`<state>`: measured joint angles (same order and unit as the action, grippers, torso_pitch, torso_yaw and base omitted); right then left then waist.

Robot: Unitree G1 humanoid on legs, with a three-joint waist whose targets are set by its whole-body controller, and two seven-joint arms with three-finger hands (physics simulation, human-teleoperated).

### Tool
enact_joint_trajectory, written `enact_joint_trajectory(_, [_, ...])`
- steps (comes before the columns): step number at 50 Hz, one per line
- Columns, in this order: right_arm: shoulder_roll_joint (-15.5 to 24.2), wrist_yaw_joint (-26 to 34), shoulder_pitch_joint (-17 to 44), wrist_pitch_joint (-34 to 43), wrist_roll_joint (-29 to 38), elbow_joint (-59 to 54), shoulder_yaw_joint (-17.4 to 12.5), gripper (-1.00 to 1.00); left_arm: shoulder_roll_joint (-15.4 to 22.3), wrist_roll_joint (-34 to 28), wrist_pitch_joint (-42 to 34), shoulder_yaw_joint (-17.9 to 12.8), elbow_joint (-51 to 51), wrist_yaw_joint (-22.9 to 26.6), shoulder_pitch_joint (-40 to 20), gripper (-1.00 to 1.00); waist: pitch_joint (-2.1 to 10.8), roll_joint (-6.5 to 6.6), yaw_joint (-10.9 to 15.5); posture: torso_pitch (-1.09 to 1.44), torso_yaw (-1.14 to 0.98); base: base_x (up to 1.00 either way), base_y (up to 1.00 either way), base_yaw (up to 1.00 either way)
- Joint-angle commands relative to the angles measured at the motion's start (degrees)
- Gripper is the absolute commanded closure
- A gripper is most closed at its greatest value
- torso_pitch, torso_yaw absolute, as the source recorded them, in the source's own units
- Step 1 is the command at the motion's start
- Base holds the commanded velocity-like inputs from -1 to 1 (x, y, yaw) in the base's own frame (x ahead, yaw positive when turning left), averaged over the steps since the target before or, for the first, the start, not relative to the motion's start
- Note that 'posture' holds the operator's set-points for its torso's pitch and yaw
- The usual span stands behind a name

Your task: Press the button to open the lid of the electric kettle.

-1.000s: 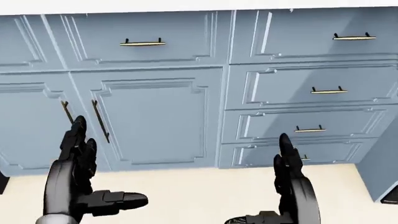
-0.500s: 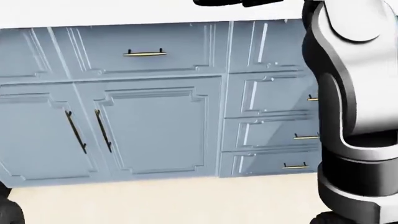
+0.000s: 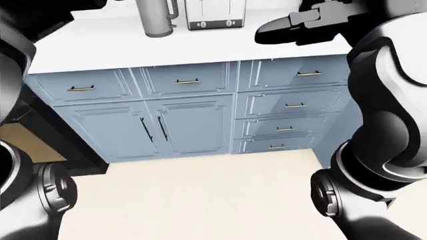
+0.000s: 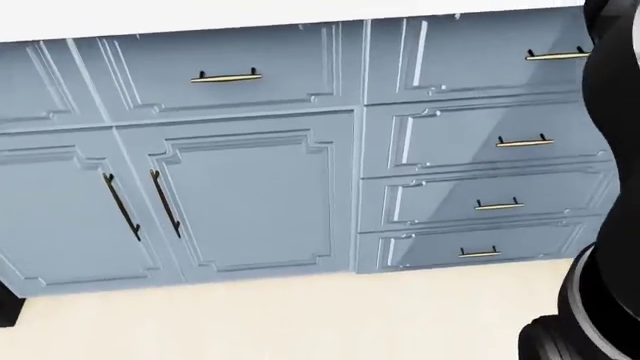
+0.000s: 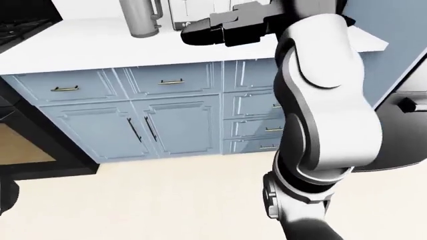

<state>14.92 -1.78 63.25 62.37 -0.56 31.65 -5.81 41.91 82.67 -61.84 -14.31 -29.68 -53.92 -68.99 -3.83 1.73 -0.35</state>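
The electric kettle (image 3: 156, 19) is a grey metal cylinder on the white counter (image 3: 100, 52), at the top of the left-eye view. Its lid and button are cut off by the top edge. My right hand (image 3: 287, 25) is raised over the counter, to the right of the kettle and apart from it. Its black fingers stretch out towards the left and hold nothing. It also shows in the right-eye view (image 5: 203, 30). My left arm (image 3: 26, 20) rises at the left edge, and its hand is partly out of the picture.
A steel-and-white appliance (image 3: 214, 15) stands just right of the kettle. Blue cabinet doors and drawers (image 4: 250, 195) run under the counter. A dark oven (image 3: 46, 140) is at the left, and a stove top (image 5: 20, 27) beside the counter. Cream floor (image 3: 200, 195) lies below.
Both hands hung low in the head view a second ago. The right arm then rose across the right side and now shows only at the right edge. The left hand has left the view.
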Motion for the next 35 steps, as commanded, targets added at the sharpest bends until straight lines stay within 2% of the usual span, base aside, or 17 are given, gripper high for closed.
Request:
enact_joint_trajectory(1, [0.00,-0.55,1.50,-2.38,0.50,0.74,0.64,-1.00,1.56,1.50,3.23,-0.39,-0.75,-2.03,-1.81,-1.00,1.63,-0.28,0.13,0.00,0.00,0.00,0.12,0.00])
enact_joint_trajectory(2, [-0.11,-0.40,1.53,-2.22,0.53,0.91,0.61,-1.00,2.17,2.10,3.40,-0.26,-0.92,-2.71,-1.97,-1.00,1.67,-0.05,0.09,0.00,0.00,0.01,0.27,0.00])
enact_joint_trajectory(3, [-0.10,-0.31,1.54,-2.02,0.64,1.05,0.57,-1.00,2.70,2.19,3.60,-0.12,-0.98,-2.80,-1.83,-1.00,1.41,-0.70,0.08,0.00,0.00,0.00,0.30,0.00])
enact_joint_trajectory(6, [0.02,-0.11,1.96,-1.18,0.74,1.61,0.19,-1.00,3.42,0.21,4.03,0.41,-0.49,-2.22,-1.18,-1.00,2.05,-1.79,0.30,0.00,0.00,0.00,0.41,0.00])
enact_joint_trajectory(9, [0.01,-0.09,1.70,-2.18,0.98,1.23,0.08,-1.00,3.22,-0.44,3.72,0.30,-0.04,-0.92,-0.41,-1.00,1.34,-1.14,0.32,0.00,0.00,0.00,0.46,0.00])
enact_joint_trajectory(12, [-0.15,0.00,1.32,-3.06,0.85,0.75,-0.03,-1.00,3.10,-3.01,3.61,0.14,0.37,-0.92,0.05,-1.00,0.63,1.32,-0.24,0.00,0.00,0.00,0.47,0.00])
enact_joint_trajectory(13, [-0.10,0.03,1.34,-2.87,0.83,0.94,0.00,-1.00,3.09,-3.17,3.28,0.11,0.50,-0.88,0.11,-1.00,1.17,3.14,-0.51,0.00,0.00,0.01,0.48,0.00])
enact_joint_trajectory(14, [-0.19,-0.04,1.44,-2.69,0.76,1.29,-0.10,-1.00,2.65,-2.32,3.10,-0.07,0.41,0.02,0.62,-1.00,2.09,6.45,-0.50,0.00,0.00,0.01,0.47,0.00])
enact_joint_trajectory(15, [-0.22,0.01,1.50,-2.65,0.70,1.58,0.08,-1.00,2.72,-3.25,2.66,0.45,0.01,0.55,1.00,-1.00,1.12,3.81,-0.25,0.00,0.00,0.00,0.48,0.00])
enact_joint_trajectory(16, [-0.24,0.04,1.42,-2.75,0.68,1.46,0.13,-1.00,2.68,-3.86,2.47,0.24,0.17,1.03,1.19,-1.00,0.77,4.02,-0.51,0.00,0.00,0.00,0.46,0.00])
enact_joint_trajectory(20, [-0.61,-0.29,1.55,-3.04,0.62,1.33,-0.15,-1.00,1.79,-5.12,1.11,0.71,-0.33,2.44,2.70,-1.00,1.13,1.30,-0.47,0.00,0.00,0.00,0.44,0.00])
enact_joint_trajectory(21, [-0.59,-0.29,1.49,-3.12,0.48,1.24,-0.17,-1.00,1.09,-4.79,0.86,0.61,-0.68,2.86,2.55,-1.00,0.10,0.63,-0.51,0.00,0.00,0.00,0.02,0.00])
enact_joint_trajectory(23, [-0.54,-0.31,1.07,-3.60,0.38,0.89,-0.07,-1.00,1.80,-5.56,-0.60,0.74,-2.14,2.72,1.85,-1.00,-0.11,1.44,-0.77,0.00,0.00,0.00,0.00,0.00])
enact_joint_trajectory(29, [-0.17,0.13,1.24,-3.11,0.09,1.36,-0.08,-1.00,0.81,-4.95,-0.48,-0.61,-1.63,0.62,0.67,-1.00,-0.91,0.87,-1.18,0.00,0.00,0.00,0.00,0.00])
enact_joint_trajectory(30, [-0.08,0.12,1.45,-2.79,0.08,1.54,-0.10,-1.00,0.79,-4.31,-0.28,-0.60,-1.80,0.00,0.42,-1.00,0.53,1.03,-0.91,0.00,0.00,0.09,0.05,0.00])
enact_joint_trajectory(32, [-0.14,0.08,1.42,-2.83,0.13,1.60,0.19,-1.00,0.89,-4.30,0.20,-0.33,-1.85,-0.02,0.53,-1.00,1.04,0.32,-0.72,0.00,0.00,0.15,0.12,0.00])
enact_joint_trajectory(35, [-0.07,0.33,1.19,-3.39,0.15,1.35,0.07,-1.00,0.83,-4.65,0.69,0.01,-1.81,0.33,0.67,-1.00,-0.42,-2.22,-0.06,0.00,0.00,0.30,0.29,0.00])
